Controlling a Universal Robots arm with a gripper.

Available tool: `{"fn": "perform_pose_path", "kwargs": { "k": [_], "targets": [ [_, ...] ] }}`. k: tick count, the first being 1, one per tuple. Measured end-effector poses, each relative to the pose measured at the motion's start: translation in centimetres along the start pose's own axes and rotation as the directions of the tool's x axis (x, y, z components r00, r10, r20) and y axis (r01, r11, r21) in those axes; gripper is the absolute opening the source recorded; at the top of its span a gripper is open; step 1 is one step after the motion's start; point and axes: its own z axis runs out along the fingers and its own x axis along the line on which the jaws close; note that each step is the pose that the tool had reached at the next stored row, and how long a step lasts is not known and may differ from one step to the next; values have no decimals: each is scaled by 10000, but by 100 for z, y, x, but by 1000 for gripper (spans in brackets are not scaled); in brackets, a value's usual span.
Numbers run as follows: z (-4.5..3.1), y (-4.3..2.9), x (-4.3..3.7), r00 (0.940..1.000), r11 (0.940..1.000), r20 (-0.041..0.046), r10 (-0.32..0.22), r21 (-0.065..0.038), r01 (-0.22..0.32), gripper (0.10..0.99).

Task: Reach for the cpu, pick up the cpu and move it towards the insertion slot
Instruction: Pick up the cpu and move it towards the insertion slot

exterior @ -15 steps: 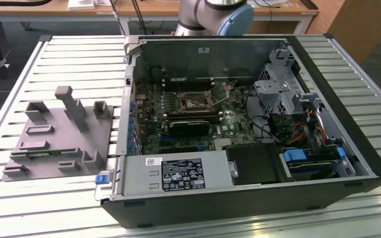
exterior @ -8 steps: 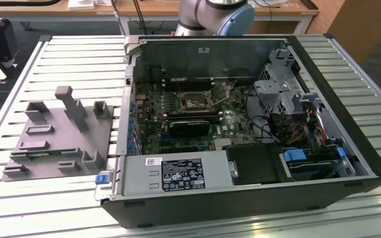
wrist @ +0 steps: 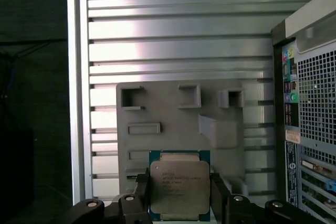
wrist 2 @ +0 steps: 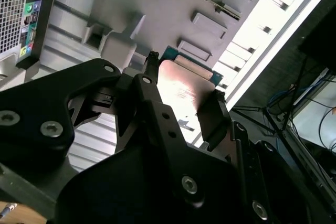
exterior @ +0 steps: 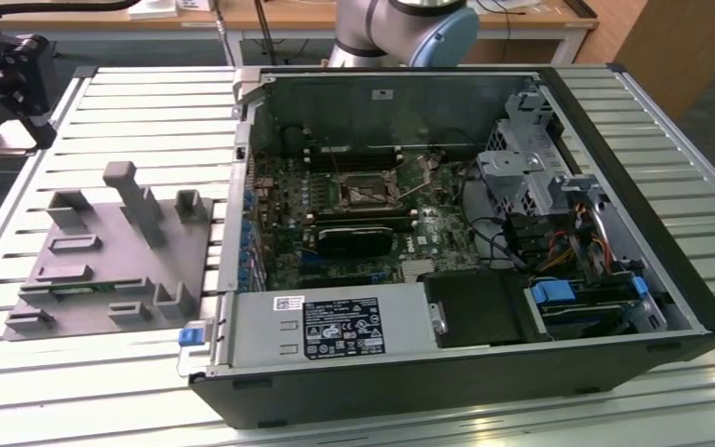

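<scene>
The gripper (wrist: pixel 180 203) pinches the cpu (wrist: pixel 180 187) by two thin sides, so the chip sits right between its fingers (wrist: pixel 140 195), with the grey fixture block (wrist: pixel 178 114) past it and not touching. The insertion slot (exterior: pixel 368 191) is far from the gripper, inside the computer case (exterior: pixel 457 386). The hold is small. A bump on the case wall or a fast swing could make the chip slip, tilt or fall.
</scene>
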Motion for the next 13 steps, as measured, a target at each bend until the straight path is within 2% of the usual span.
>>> {"fn": "perform_pose_path", "kwargs": {
  "k": [13],
  "targets": [
    [-1, 19, -351, 10000, 10000, 1, 52, 0, -52, 545]
  ]
}}
